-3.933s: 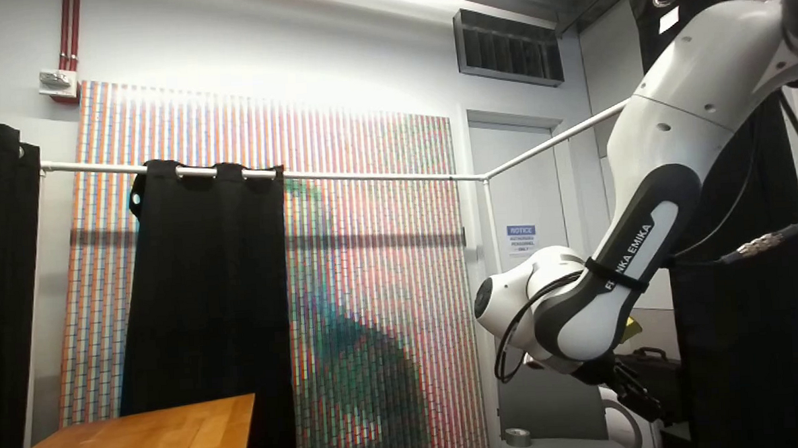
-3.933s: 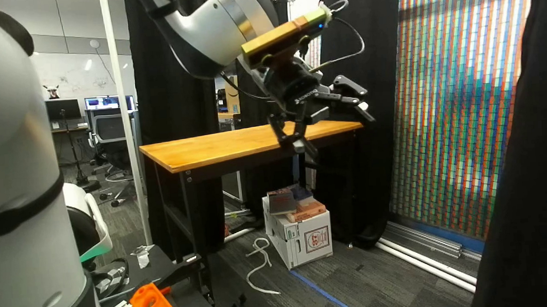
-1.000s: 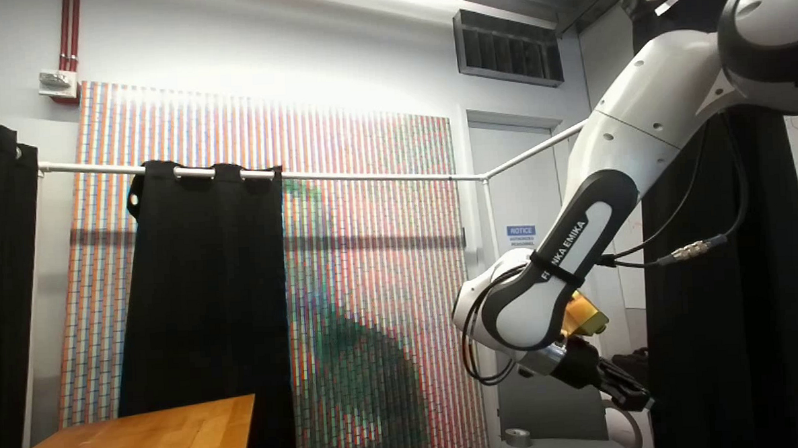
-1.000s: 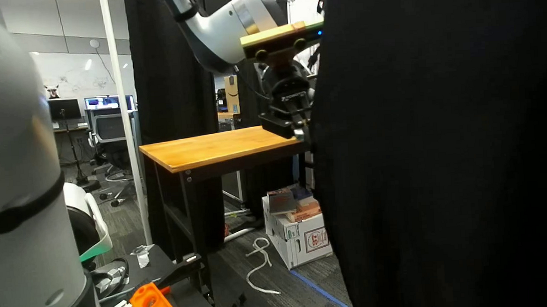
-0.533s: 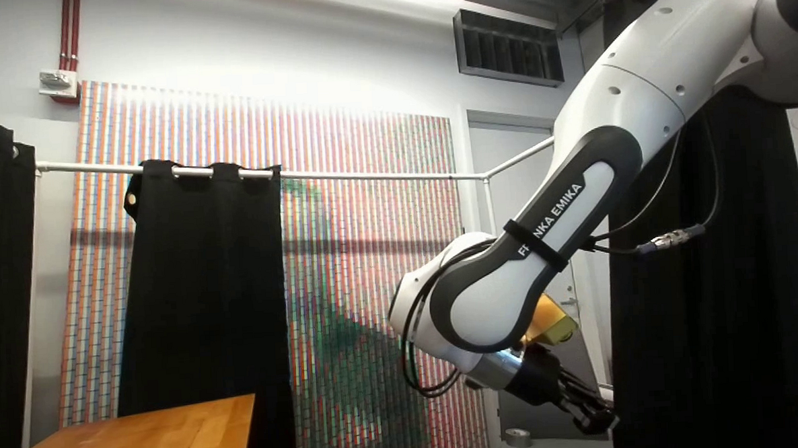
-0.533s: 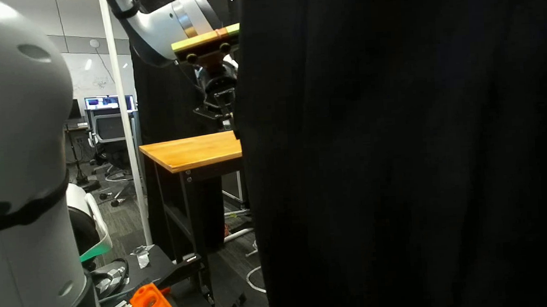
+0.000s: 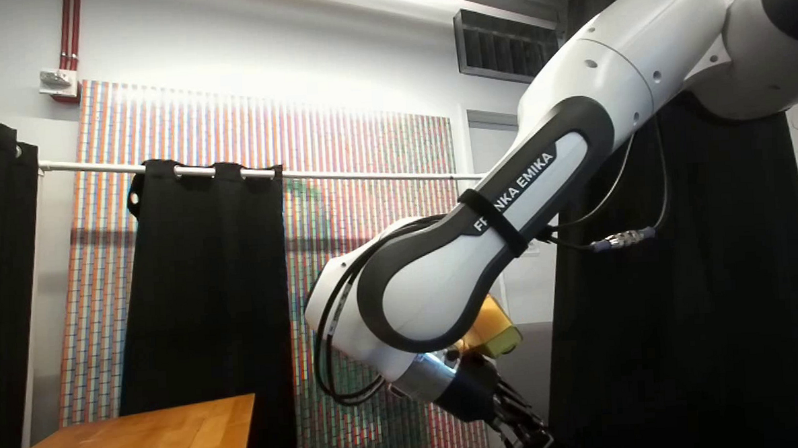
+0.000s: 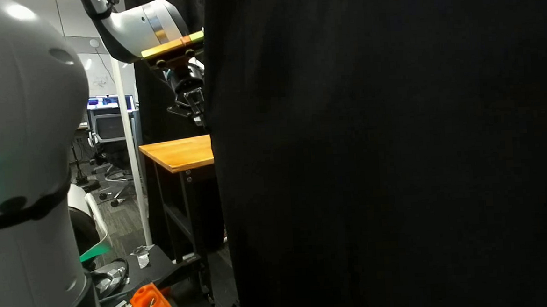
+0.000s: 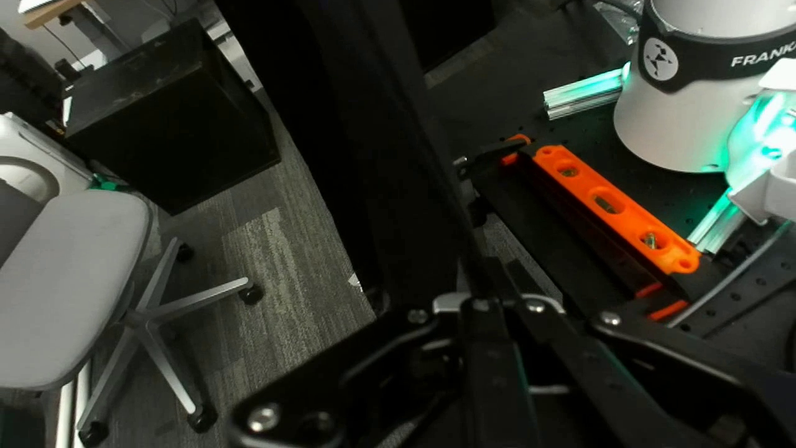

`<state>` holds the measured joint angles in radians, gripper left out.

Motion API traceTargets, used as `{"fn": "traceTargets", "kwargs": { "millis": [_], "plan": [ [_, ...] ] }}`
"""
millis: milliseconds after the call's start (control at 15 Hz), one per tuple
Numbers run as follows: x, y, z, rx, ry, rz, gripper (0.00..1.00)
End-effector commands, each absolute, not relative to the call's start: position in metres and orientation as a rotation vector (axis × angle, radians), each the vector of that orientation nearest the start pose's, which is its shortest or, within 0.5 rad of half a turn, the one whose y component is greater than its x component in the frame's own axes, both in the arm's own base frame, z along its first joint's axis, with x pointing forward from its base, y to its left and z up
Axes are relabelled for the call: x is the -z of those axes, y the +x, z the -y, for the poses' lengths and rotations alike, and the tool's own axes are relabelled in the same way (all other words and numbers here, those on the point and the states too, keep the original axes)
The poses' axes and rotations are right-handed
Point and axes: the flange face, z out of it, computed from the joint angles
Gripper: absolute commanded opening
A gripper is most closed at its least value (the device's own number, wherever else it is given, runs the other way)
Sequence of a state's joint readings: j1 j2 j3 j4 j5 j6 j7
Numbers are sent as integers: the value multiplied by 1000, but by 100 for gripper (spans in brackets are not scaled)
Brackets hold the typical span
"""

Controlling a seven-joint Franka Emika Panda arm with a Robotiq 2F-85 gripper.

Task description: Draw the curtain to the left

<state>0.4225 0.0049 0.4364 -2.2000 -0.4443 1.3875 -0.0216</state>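
Okay, black curtain (image 8: 385, 147) hangs across most of an exterior view, edge pinched between the jaws of the gripper (image 7: 534, 440); best draw it left slow and level, well clear of the wooden table (image 8: 180, 153).

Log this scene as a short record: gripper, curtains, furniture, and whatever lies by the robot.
gripper: closed, apparently pinching the edge of the curtain
curtain: black, filling most of an exterior view
table: wooden top, partly hidden by the curtain in that view
second curtain: black, hung on a white rail in front of a patterned panel
chair: grey seat, legs on casters, in the wrist view
orange level: near the robot's base
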Motion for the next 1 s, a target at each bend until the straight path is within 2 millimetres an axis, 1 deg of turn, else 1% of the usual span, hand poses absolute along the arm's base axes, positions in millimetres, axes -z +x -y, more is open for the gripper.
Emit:
{"fn": "traceTargets", "kwargs": {
  "millis": [0,67,200,333,467,733,933],
  "plan": [
    [-360,332,-342,688,2065,-1082,1],
    [-361,333,-355,678,2067,-1083,1],
    [-357,333,-377,660,2065,-1086,1],
    [-355,330,-397,647,2056,-1091,1],
    [-352,328,-411,647,2042,-1096,1],
    [-350,331,-430,652,2020,-1092,1],
    [-351,334,-431,652,2026,-1089,1]
  ]
}}
